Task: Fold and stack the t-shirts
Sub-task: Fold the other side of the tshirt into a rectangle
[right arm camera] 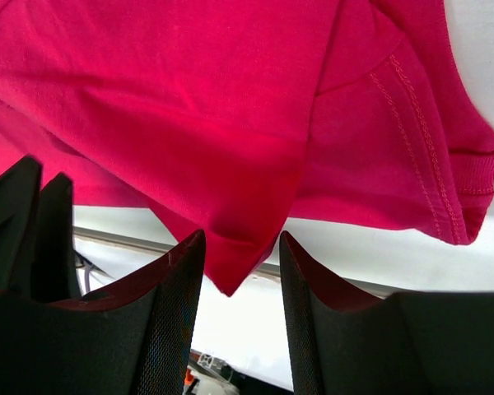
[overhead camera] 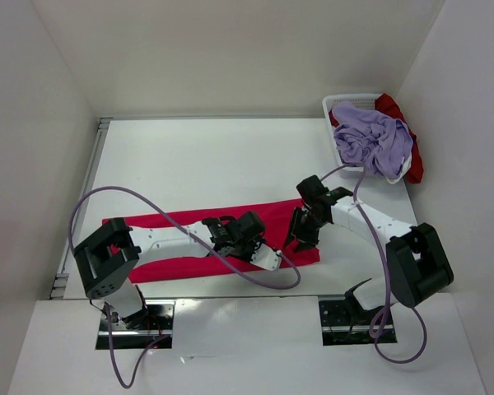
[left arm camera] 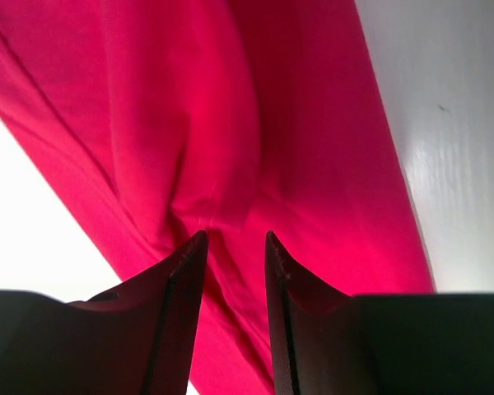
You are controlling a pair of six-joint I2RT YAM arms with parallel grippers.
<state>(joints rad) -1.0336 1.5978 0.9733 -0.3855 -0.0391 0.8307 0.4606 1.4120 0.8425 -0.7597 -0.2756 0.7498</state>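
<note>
— Black fingers (left arm camera: 173, 313) of our left gripper (left arm camera: 235, 240) fill the bottom of its wrist view. What do we see past them?

— We see the magenta-pink cloth t-shirt (left arm camera: 296, 148). The tips sit right at a bunched fold of it. They stand a little apart, and we cannot tell if they pinch the cloth.

— And our right gripper (right arm camera: 240, 239)?

— Its dark fingers stand a little apart too. A corner of the same pink shirt pokes down between the tips. We cannot tell if it is squeezed or just sitting there. A stitched sleeve hem (right arm camera: 469, 181) shows at 3 o'clock in that view.

— Where is the pink shirt on the white table (overhead camera: 214, 156)?

— From above, it lies as a long band across the table's 6 o'clock side. Our right gripper is at the band's 3 o'clock end. Our left gripper is near it, at about 5 o'clock on the band.

— Do we see other shirts?

— Yes. A lavender purple cloth shirt (overhead camera: 370, 140) is heaped in the white plastic lattice basket (overhead camera: 350, 100) in the table's 2 o'clock corner, and it spills over the rim. A dark red cloth shirt (overhead camera: 413, 160) peeks out from under it at the basket's 3 o'clock side.
</note>
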